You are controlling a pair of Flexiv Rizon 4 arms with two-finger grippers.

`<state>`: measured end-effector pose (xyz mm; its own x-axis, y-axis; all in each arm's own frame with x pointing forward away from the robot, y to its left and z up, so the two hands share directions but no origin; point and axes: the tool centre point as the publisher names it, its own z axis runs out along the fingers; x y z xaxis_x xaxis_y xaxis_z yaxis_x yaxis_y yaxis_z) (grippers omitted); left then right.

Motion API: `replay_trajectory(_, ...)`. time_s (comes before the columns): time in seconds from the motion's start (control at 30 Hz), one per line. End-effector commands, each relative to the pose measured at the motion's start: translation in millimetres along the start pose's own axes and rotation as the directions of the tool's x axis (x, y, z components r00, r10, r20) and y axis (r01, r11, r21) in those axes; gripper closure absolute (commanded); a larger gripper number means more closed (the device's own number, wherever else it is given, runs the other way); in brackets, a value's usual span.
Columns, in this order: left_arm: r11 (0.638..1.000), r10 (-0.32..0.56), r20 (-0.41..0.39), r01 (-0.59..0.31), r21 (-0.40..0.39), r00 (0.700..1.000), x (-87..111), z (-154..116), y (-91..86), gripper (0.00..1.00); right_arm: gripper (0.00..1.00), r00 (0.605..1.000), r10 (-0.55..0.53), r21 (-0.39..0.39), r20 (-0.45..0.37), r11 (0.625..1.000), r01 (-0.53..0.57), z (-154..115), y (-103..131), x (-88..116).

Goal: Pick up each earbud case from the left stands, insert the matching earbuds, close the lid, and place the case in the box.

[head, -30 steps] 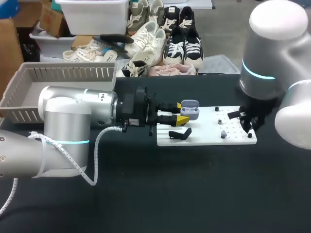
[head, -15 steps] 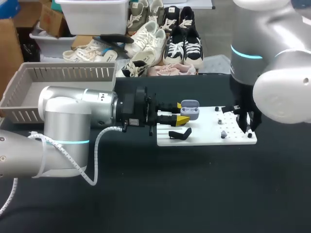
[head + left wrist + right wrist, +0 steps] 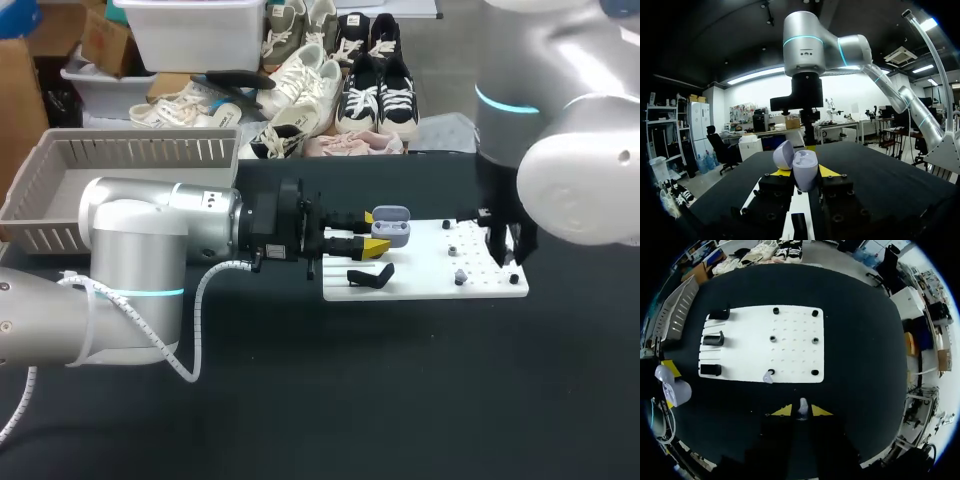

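Note:
A lavender earbud case (image 3: 392, 226) with its lid up sits between the yellow tips of my left gripper (image 3: 374, 232), which is shut on it at the left end of the white board (image 3: 430, 278). In the left wrist view the open case (image 3: 801, 167) stands between the fingers, with my right arm straight ahead. My right gripper (image 3: 503, 250) hangs over the board's right end. In the right wrist view my right gripper (image 3: 801, 411) is shut on a small white earbud (image 3: 802, 406). Another earbud (image 3: 768, 376) rests on a peg at the board's near edge.
Three black stands (image 3: 714, 338) line the board's left end, and one stand (image 3: 370, 275) shows in the head view. Small black pegs (image 3: 773, 338) dot the board. A grey slatted basket (image 3: 120, 150) stands at the table's far left.
My right arm has swung leftward and its gripper has shifted slightly left over the board's right end. My left arm and the case have stayed still.

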<state>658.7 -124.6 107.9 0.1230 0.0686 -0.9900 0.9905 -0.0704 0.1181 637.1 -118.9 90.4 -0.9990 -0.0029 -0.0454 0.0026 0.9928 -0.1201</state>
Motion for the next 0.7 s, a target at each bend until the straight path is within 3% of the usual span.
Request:
replay_trajectory(0.03,1.0,0.001,0.002,-0.001,0.0,1.0,0.8,0.4,0.6,1.0,1.0,0.942,0.332,-0.056,-0.047,0.941,-0.334,2.5,-5.6,-6.0)
replay_trajectory(0.13,1.0,0.001,0.002,-0.001,0.0,1.0,0.8,0.4,0.6,1.0,1.0,0.896,0.44,-0.034,-0.059,0.896,-0.443,9.6,-5.9,-9.0)
replay_trajectory(0.17,1.0,0.001,0.002,-0.001,0.0,1.0,0.8,0.4,0.6,1.0,1.0,0.877,0.474,-0.059,-0.081,0.876,-0.479,10.8,-5.9,-8.5)
replay_trajectory(0.23,1.0,0.001,0.002,-0.001,0.0,1.0,0.8,0.4,0.6,1.0,1.0,0.857,0.506,-0.03,-0.096,0.859,-0.511,13.5,-5.4,-8.4)
replay_trajectory(0.3,1.0,0.001,0.002,-0.001,0.0,1.0,0.8,0.4,0.6,1.0,1.0,0.838,0.532,-0.057,-0.122,0.839,-0.542,14.7,-4.5,-7.3)
replay_trajectory(0.7,1.0,0.001,0.002,-0.001,0.0,1.0,0.8,0.4,0.6,1.0,1.0,0.838,0.532,-0.057,-0.122,0.839,-0.542,14.7,-4.5,-7.3)
